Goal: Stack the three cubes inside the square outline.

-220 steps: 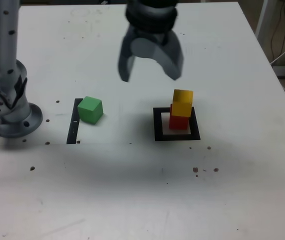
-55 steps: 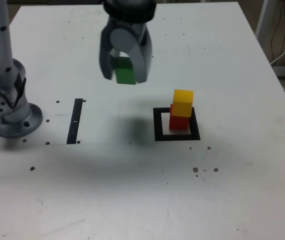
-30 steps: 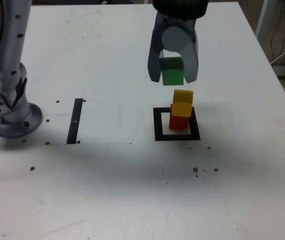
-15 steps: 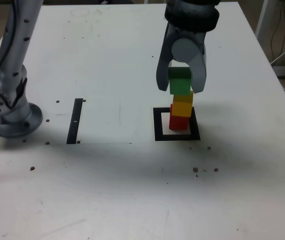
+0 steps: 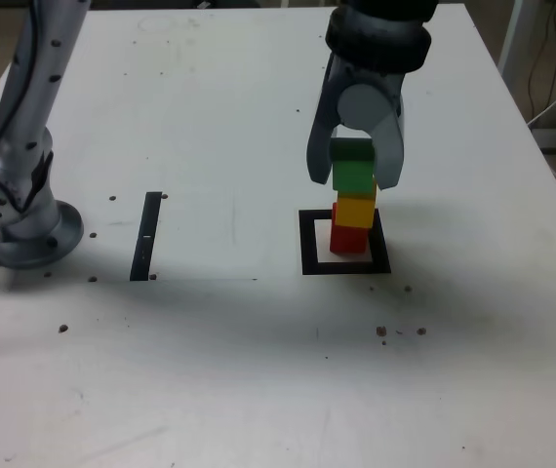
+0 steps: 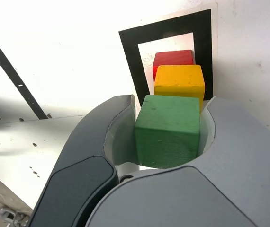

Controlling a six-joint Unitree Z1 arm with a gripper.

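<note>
Green cube [image 5: 353, 165] partly hiding yellow cube [image 5: 357, 211], perhaps touching

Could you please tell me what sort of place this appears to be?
Probably a robotics lab or test bench: a grey robot arm stands on a white, scuffed tabletop dotted with dark holes or marks, which bears a thick black square outline around a small red cube.
</note>
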